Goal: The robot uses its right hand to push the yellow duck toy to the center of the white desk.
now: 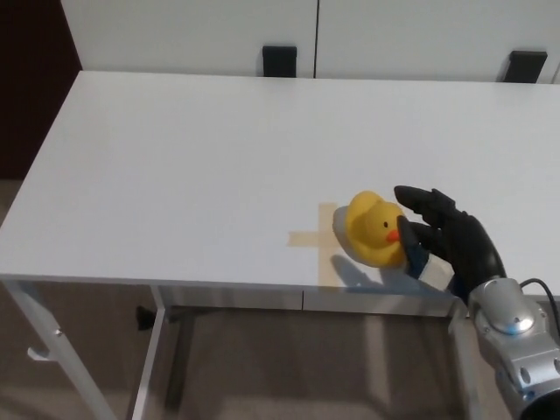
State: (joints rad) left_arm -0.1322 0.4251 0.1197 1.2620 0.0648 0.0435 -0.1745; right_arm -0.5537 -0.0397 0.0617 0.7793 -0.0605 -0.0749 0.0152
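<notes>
Head view: the duck [375, 230] is seen on the white counter [201, 149], near the front edge and to the right of the middle, tilted toward the left with its orange beak turned to the right. Its body lies over the right arm of a tan tape cross [320, 241] stuck on the counter, so that only the left arm, part of the upright and a stub toward the front edge are visible. The right hand [442, 236] is brought in from the lower right, its black fingers [418, 200] spread apart and clamped on nothing; the palm side is pressed against the duck's right flank beside the beak. A silver wrist joint [500, 317] and forearm are visible beyond the counter's front edge. A soft shadow is cast on the counter below the duck and hand. The left hand is not in view. Two small black blocks [279, 60] are seen at the counter's far edge, one near the middle and one at the far right, against white panels [192, 35]. White counter legs [149, 367] are seen below the front edge, over a beige floor [262, 376].
</notes>
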